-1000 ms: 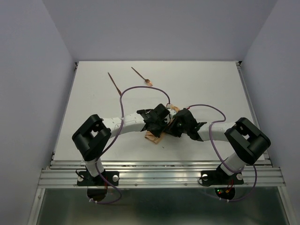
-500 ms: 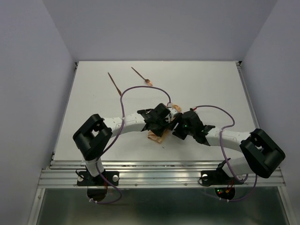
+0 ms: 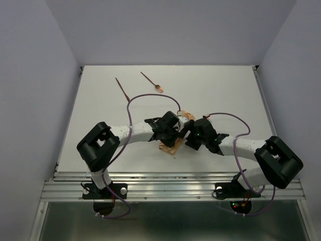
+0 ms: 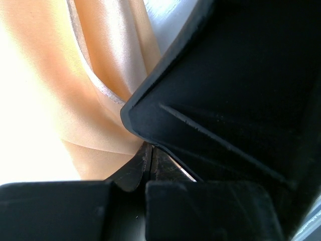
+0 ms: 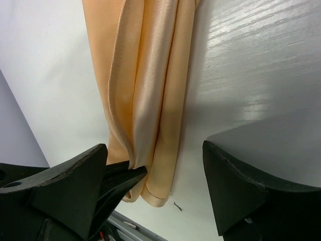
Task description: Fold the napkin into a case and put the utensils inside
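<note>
A white bench [image 3: 215, 85] stands between plain pale lavender walls [image 3: 165, 30]. A metal rail [image 3: 170, 188] runs along its near edge.

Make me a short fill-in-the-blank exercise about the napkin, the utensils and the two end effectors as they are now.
1. The left end effector is ___ on the folded napkin.
2. The right end effector stands ___, with one finger on each side of the napkin.
3. In the top view, the forked utensil and the plain utensil lie on the table's far ___ part, away from the napkin.
Missing words: shut; open; left.
</note>
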Available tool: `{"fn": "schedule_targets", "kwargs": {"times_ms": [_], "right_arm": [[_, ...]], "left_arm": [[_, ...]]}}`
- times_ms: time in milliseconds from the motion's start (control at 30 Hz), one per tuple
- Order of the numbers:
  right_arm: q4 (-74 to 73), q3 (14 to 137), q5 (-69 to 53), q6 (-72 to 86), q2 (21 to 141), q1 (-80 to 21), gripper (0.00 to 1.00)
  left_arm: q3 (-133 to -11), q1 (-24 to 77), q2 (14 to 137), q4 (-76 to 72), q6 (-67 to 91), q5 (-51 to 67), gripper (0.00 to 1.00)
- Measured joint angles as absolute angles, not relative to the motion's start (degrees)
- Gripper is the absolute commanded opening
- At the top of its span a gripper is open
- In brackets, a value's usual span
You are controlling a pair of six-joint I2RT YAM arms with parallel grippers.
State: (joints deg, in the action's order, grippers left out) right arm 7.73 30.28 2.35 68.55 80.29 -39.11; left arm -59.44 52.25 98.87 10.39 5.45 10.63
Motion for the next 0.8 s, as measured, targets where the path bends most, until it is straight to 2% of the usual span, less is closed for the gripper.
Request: {"fn": "schedule_targets", "kwargs": {"times_ms": [267, 367, 800], "right_arm": [[9.76, 31.00, 2.26, 68.82, 82.32, -39.09, 0.76], [11.64, 31.51, 1.93, 68.99, 84.14, -39.07, 0.69], [16.16, 31.66, 0.82, 70.89, 87.85, -39.09, 0.53]], "left_arm": [[-59.18, 51.64, 98.59, 9.87, 5.65, 10.96, 0.00], [-58.83, 51.35, 97.91, 9.61, 5.85, 11.05, 0.00], [-56.99, 51.33, 96.25, 6.15, 7.88, 14.70, 0.00]]}}
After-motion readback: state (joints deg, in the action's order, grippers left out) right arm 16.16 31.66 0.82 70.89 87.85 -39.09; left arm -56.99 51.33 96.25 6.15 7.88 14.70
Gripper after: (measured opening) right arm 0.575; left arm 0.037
